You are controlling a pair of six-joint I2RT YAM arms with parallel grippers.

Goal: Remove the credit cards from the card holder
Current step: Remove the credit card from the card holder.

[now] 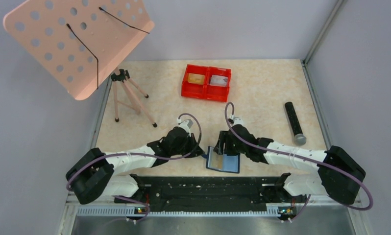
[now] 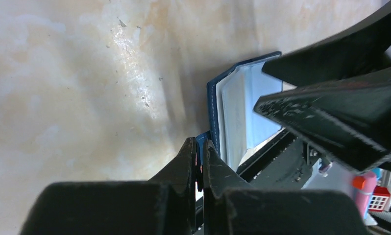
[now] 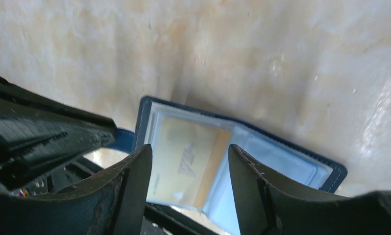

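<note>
Near centre of the marbled beige surface [image 1: 267,93], just in front of the arm bases, the navy-blue card holder [image 1: 223,161] lies open with its pale grey-blue pockets facing up. The left pincer [image 2: 198,147] comes in from the left and is clenched on the holder's small blue closure tab [image 3: 122,139], fingertips pressed together with the tab between them. The right pincer [image 3: 188,148] hangs over the open holder, its two black fingers [image 3: 134,181] spread apart and grasping nothing. A gold-tan credit card [image 3: 181,169] shows between those fingers, still tucked in the holder's clear left-hand pocket. The right-hand pocket looks pale blue; whether it holds a card cannot be told.

At the far centre sits a red twin-compartment tray [image 1: 184,83], with a gold-tan card [image 1: 196,78] in its left compartment and a silver-grey card [image 1: 219,81] in its right. A black cylinder with a grey end [image 1: 294,122] lies to the right, well apart from the holder. A small tripod [image 1: 130,95] stands at the far left.
</note>
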